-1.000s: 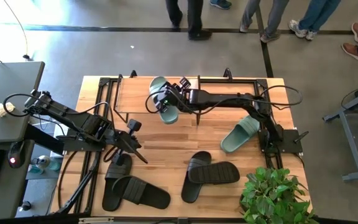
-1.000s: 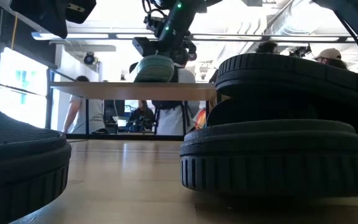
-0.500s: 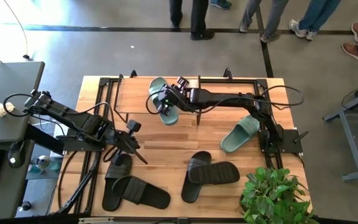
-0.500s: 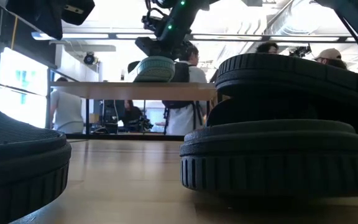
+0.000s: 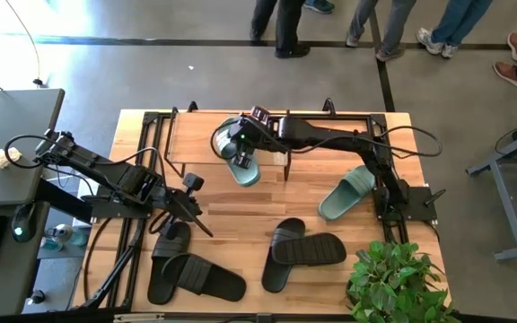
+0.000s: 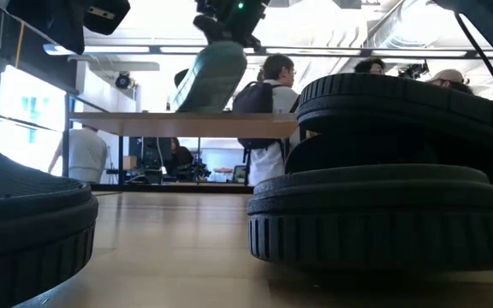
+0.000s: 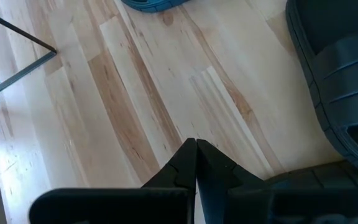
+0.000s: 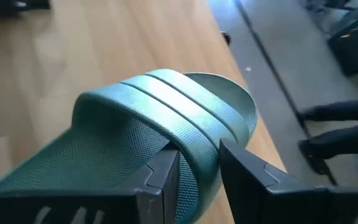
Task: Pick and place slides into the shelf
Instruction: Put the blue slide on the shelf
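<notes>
1. The shelf (image 5: 206, 136) stands at the far side of the table (image 5: 240, 215), and its plank top carries no slide yet. My right arm reaches across to its right half.
2. The green slide (image 5: 238, 151) that I carry is now tilted. Half a second ago it hung almost flat at plank height in the low view; now one end points up and the other down, across the plank edge. I judge that I am turning it so it can go onto the shelf.
3. The other green slide (image 5: 346, 193) lies on the table near my right arm's base. The black slides (image 5: 303, 251) are unmoved at the near side, so five slides wait.
4. My right gripper (image 8: 199, 163) has risen a little. Its fingers clamp the wide strap of the green slide.
5. My left gripper (image 7: 196, 149) waits above the table beside a black slide (image 7: 340, 81), fingers pressed together, holding nothing.
</notes>
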### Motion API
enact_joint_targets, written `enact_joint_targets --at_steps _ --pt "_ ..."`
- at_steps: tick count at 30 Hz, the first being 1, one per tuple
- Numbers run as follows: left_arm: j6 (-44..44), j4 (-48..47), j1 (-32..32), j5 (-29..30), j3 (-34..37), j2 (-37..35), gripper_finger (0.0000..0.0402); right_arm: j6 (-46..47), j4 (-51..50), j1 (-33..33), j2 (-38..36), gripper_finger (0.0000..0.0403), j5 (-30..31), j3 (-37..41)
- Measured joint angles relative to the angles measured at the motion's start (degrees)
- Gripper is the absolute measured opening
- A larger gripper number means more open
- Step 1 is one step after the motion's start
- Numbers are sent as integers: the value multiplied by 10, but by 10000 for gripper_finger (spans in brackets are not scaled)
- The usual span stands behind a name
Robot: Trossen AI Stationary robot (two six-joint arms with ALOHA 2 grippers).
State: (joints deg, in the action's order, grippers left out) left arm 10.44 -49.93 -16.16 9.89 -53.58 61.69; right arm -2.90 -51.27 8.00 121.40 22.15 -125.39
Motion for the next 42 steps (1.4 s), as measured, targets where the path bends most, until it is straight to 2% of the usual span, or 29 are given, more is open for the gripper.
enact_joint_targets --at_steps 6,14,23,28,33,36,39,42 --pt "2 0 0 -13 0 0 1 -1 -47 12 0 99 -70 -25" --pt "2 0 0 -17 0 0 1 -16 -58 15 0 99 -90 -24" --pt "-2 1 0 -13 0 0 1 -21 -149 -2 -1 99 -109 -98" --pt "-4 10 0 98 0 0 1 -27 -165 -26 -22 99 -149 -87" --pt "2 57 0 256 0 -1 1 -15 -217 -54 -38 99 -66 -88" --pt "26 83 1 328 0 -1 1 8 -239 -69 -47 99 -28 -88" --pt "63 99 7 367 0 1 3 34 -265 -81 -55 99 -6 -88" --pt "73 106 29 370 0 1 18 53 -294 -97 -57 98 33 -88"
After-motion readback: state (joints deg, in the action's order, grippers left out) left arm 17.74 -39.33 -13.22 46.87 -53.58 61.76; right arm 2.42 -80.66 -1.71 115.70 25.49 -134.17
